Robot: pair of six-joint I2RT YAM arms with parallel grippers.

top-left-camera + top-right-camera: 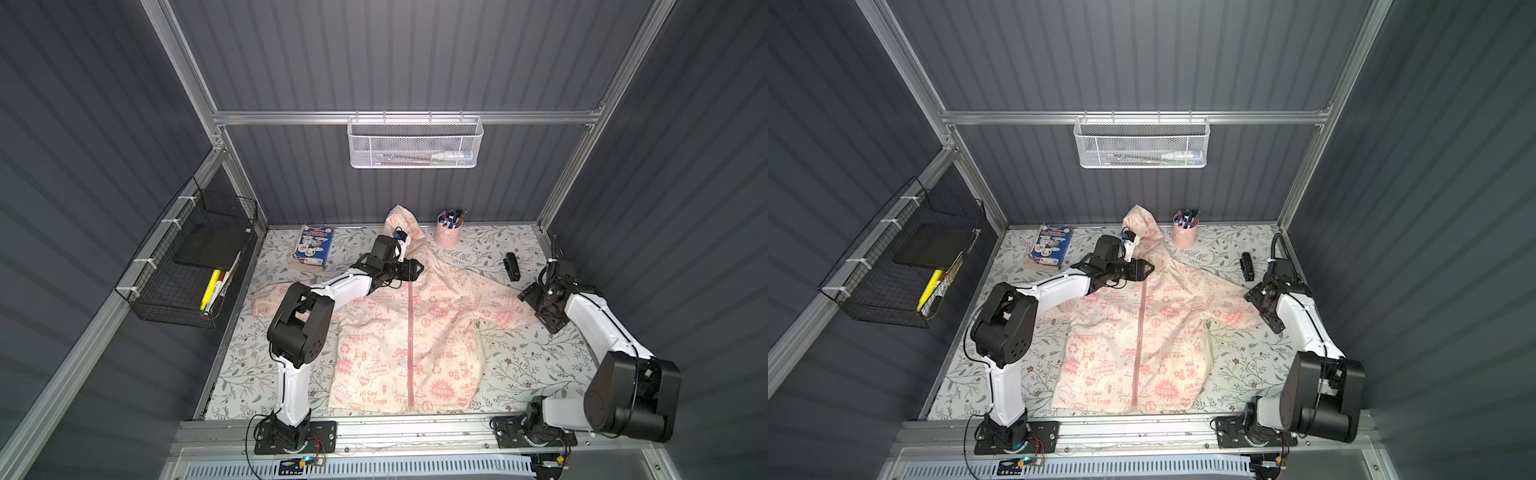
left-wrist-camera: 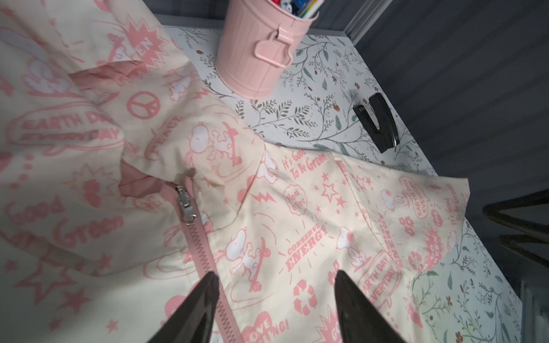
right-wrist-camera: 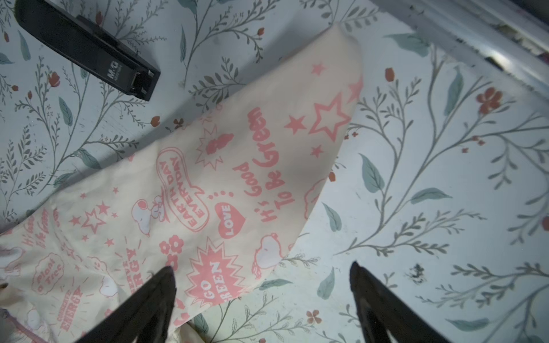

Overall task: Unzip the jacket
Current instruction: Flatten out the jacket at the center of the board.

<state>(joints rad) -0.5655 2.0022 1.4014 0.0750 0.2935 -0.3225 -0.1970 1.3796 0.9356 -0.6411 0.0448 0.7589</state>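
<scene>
Evidently limp and light, the jacket (image 1: pixel 440 332) lies flat on the bench (image 1: pixel 519 365), seemingly fully zipped. The left hand (image 2: pixel 275 272) and the right hand (image 3: pixel 261 265) gape empty over it. The small metal pull (image 2: pixel 186 206) at the collar looks like the best hold.

One jacket (image 1: pixel 440 328), one book (image 1: pixel 312 248), one stapler (image 1: pixel 512 266)

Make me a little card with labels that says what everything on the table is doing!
jacket: lying flat, front up
zipper: closed all the way, pull at the top end
left gripper: open, over the zipper's top end, holding nothing
right gripper: open, over the sleeve end, holding nothing
nearby: pink cup of pens, black stapler, book
</scene>
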